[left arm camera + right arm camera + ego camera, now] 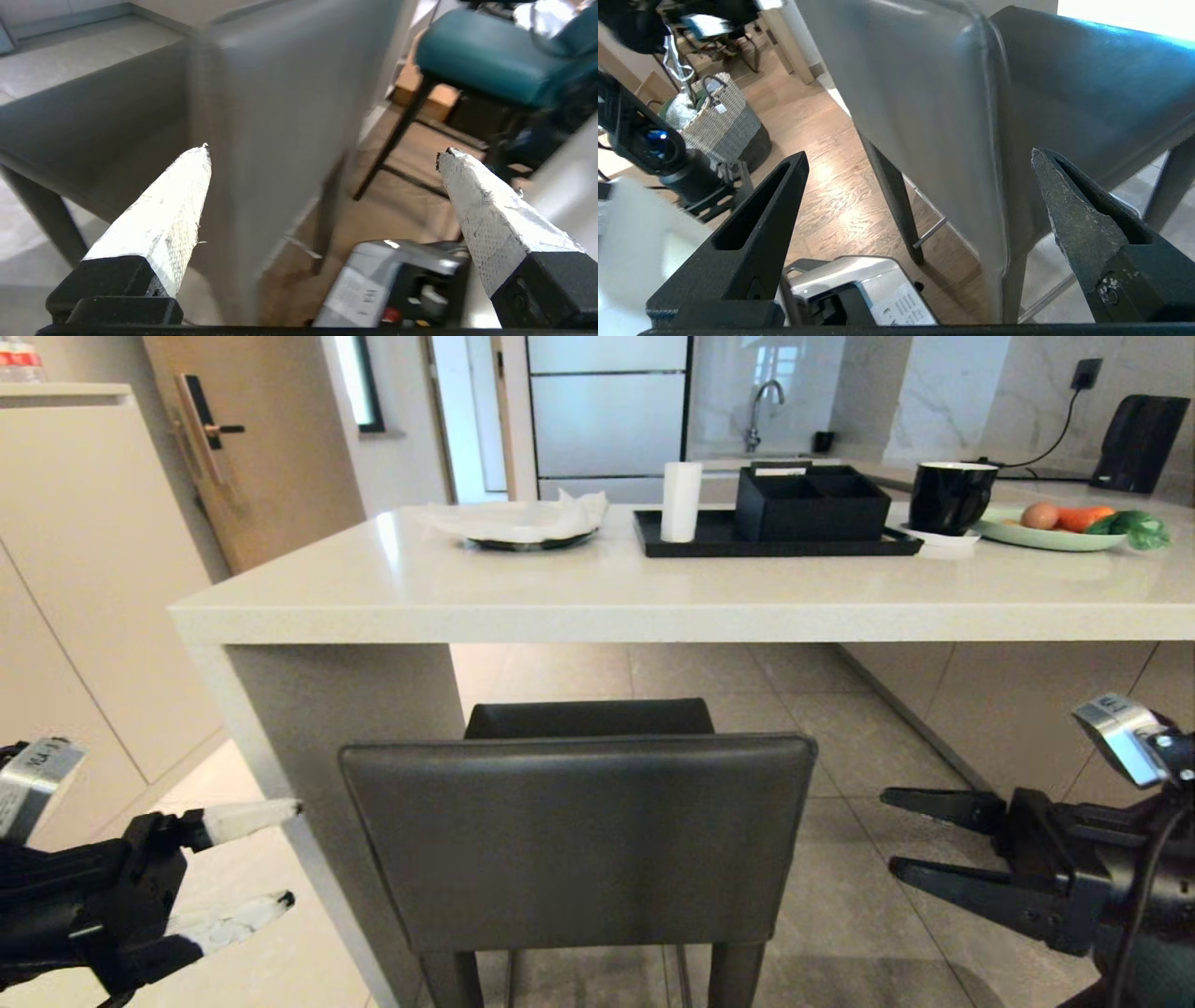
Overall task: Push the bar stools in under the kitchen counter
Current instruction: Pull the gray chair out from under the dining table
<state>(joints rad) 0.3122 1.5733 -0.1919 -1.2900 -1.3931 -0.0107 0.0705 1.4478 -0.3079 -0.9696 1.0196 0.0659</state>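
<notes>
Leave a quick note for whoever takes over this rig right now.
Left tool: open, empty, left of the grey stool's backrest.
Right tool: open, empty, right of it. Neither touches it.
Grey stool: in front of the kitchen counter, seat partly under, backrest outside.
Teal stool: seen only in the left wrist view, off to the side.
Done: nothing visible.
Left: push the grey stool in.

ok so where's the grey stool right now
In the head view the dark grey stool stands centre foreground, seat partly under the kitchen counter, between the left gripper and right gripper.
</notes>
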